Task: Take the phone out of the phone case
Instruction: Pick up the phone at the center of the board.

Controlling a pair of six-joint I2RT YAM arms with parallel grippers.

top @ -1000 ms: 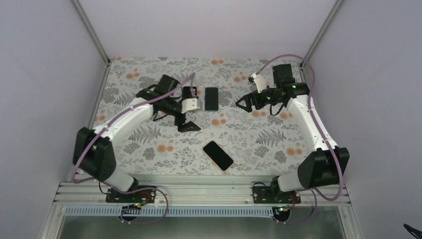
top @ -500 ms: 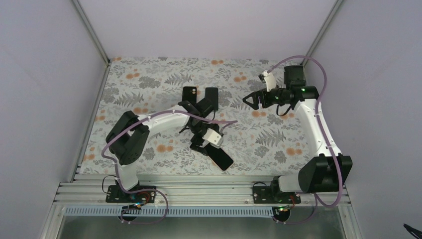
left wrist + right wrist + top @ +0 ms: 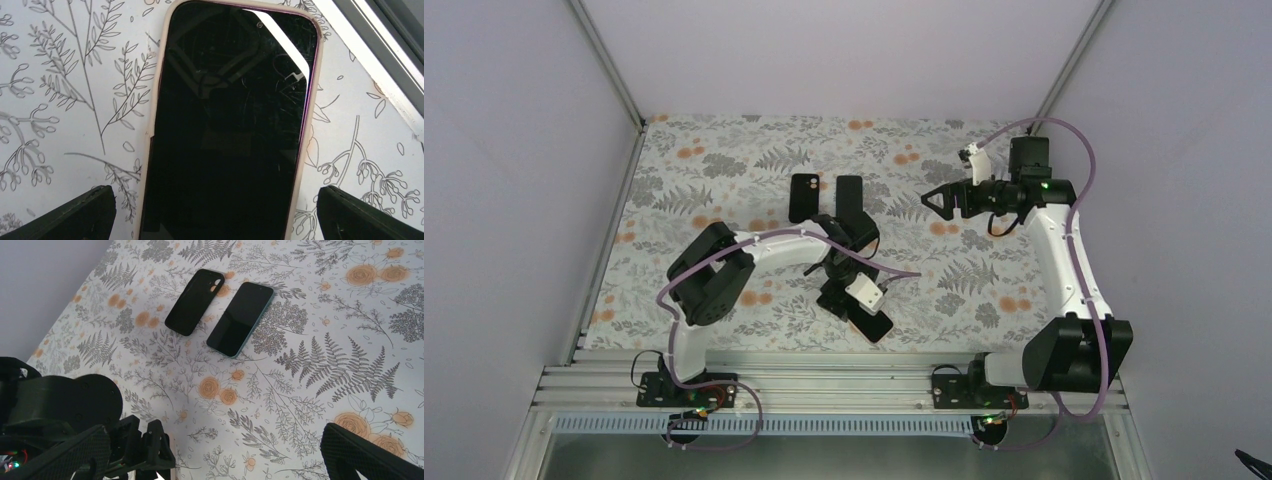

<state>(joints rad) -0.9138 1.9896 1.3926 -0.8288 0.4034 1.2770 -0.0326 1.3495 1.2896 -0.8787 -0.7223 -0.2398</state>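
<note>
- Desk (image 3: 724,150) carries a grey fern and orange flower print; an aluminium rail (image 3: 824,385) runs along its near edge.
- Task item: dark-screened smartphone (image 3: 230,125) lies flat, screen up, near the near edge of the desk, roughly midway between the two arm bases. It is seated in its pale beige rubbery case (image 3: 304,130); the case rim shows around the top and both long sides. Not yet out.
- Glass shows fine scratches and a bright reflection at one top corner.
- Left tool (image 3: 215,217): released, jaws spread wide. It hangs directly over the cased smartphone, at the end of it nearer the wrist camera.
- Its black fingers (image 3: 75,215) stand one on each side of the case, with bare desk print visible between each finger and the rim. No contact seen.
- Right tool (image 3: 930,202): released, jaws spread, nothing between them. It is held above the far right part of the desk, pointing toward the centre, well apart from the task item.
- Far centre of desk: black phone case with a corner cut-out (image 3: 194,301) and, just beside it, a second dark-screened phone with a teal edge (image 3: 241,318). They lie side by side, not touching.
</note>
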